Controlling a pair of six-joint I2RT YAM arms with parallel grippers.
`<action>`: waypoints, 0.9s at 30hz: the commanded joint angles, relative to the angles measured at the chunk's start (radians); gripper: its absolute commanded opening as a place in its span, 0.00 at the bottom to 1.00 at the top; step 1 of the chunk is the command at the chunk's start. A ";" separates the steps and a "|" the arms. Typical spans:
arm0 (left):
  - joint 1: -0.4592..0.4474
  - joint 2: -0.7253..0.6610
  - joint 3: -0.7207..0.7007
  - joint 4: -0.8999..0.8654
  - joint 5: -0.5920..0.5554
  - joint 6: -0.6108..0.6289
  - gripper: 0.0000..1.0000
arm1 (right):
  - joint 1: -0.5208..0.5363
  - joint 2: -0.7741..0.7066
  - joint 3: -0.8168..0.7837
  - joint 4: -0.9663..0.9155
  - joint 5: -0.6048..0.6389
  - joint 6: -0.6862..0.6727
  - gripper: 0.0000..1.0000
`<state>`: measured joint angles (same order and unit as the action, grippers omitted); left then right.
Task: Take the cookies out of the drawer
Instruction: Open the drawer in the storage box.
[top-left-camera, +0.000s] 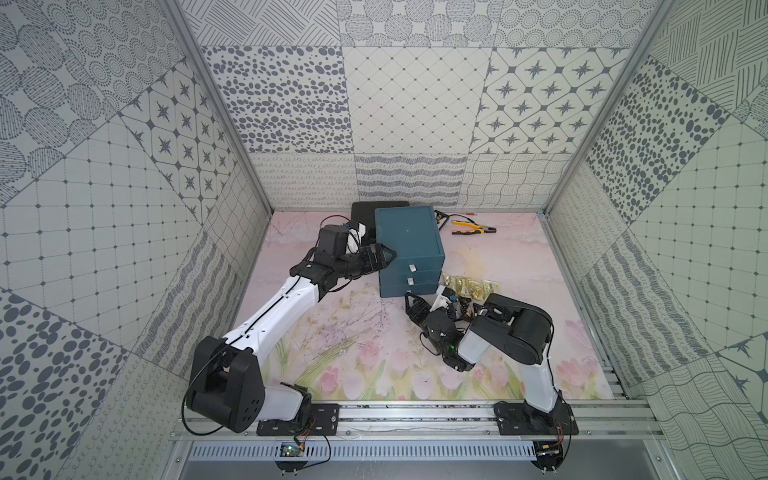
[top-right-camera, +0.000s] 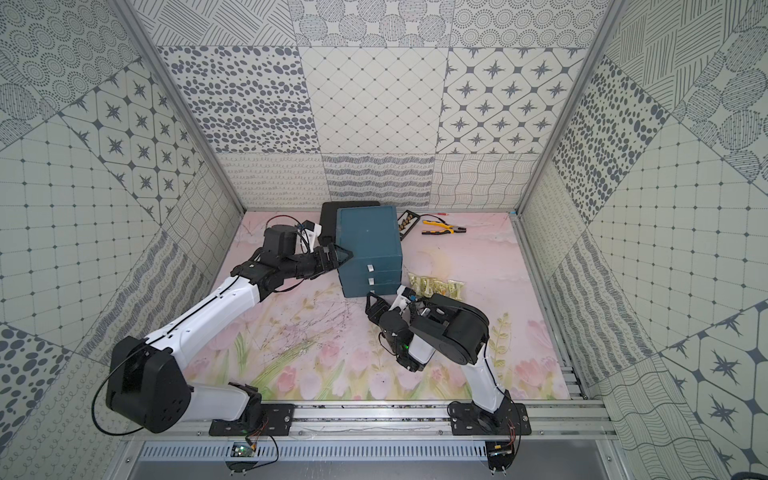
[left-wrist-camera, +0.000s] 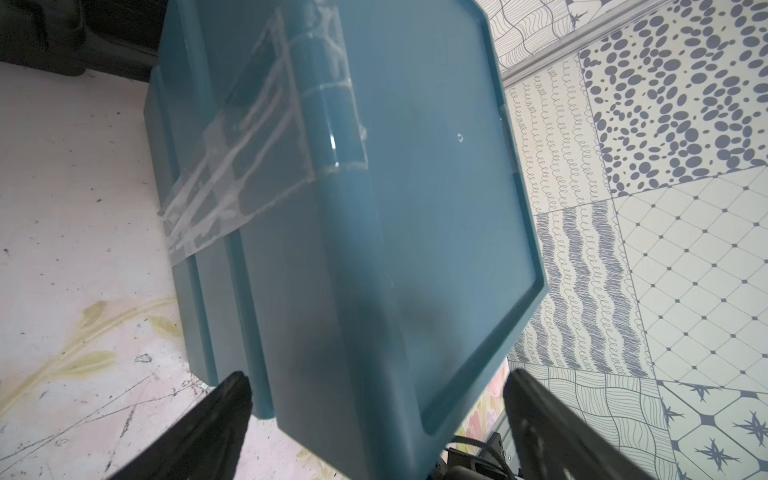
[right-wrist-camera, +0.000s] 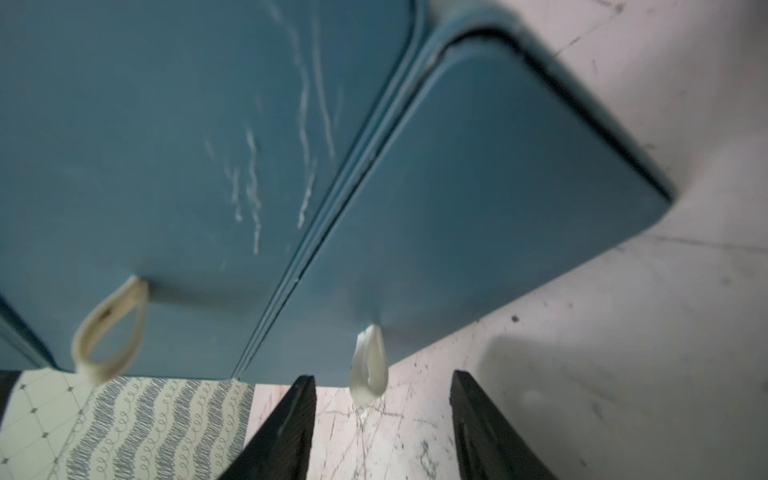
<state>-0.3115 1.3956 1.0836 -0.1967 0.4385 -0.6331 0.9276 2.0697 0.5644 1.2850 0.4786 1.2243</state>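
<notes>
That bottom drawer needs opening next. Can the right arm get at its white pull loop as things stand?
Likely yes: the right tool is open, and the white pull loop of the bottom drawer hangs right between the tool's fingers, nothing blocking.

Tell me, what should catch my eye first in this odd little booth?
A teal plastic three-drawer chest stands near the back of the flowery table, with the left pincer spread around its upper corner. The right pincer hangs open in front of the lowest drawer's white loop pull. Shiny gold snack packets lie on the table just right of the chest.
</notes>
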 joint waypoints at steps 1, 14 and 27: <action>-0.003 0.003 0.012 -0.017 0.005 0.000 0.99 | -0.024 0.073 -0.010 0.104 -0.025 0.035 0.55; -0.004 0.005 0.022 -0.033 -0.008 0.013 0.99 | -0.063 0.122 0.018 0.084 -0.098 0.084 0.43; -0.003 -0.010 0.017 -0.039 -0.015 0.011 0.99 | -0.092 0.137 0.044 0.051 -0.178 0.096 0.20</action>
<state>-0.3115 1.3949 1.0954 -0.2298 0.4343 -0.6323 0.8448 2.1616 0.5983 1.4281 0.3157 1.3319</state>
